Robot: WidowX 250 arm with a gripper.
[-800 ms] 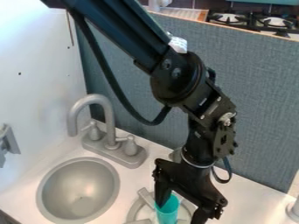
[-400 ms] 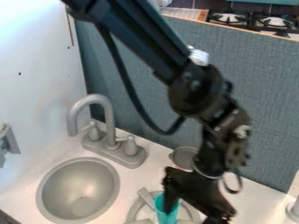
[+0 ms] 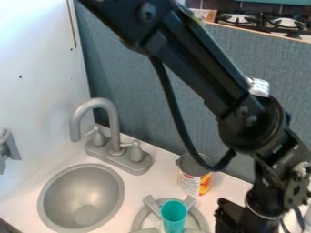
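At the lower right of the camera view, the black gripper (image 3: 234,219) hangs over the counter, its lower end cut off by the bottom edge. To its left a teal cup (image 3: 173,215) stands upright on the grey round stove burner (image 3: 141,220), apart from the gripper. An open can (image 3: 194,176) with a white and orange label stands behind the cup, near the grey partition, with the arm's black cable passing across its rim.
The round grey sink (image 3: 81,198) is at the lower left, with a grey faucet (image 3: 114,132) behind it. A white wall (image 3: 42,91) bounds the left side, and the grey partition (image 3: 146,100) runs along the back.
The arm and gripper have moved right, away from the cup. The can behind has come into fuller view. The cup stays on the burner.
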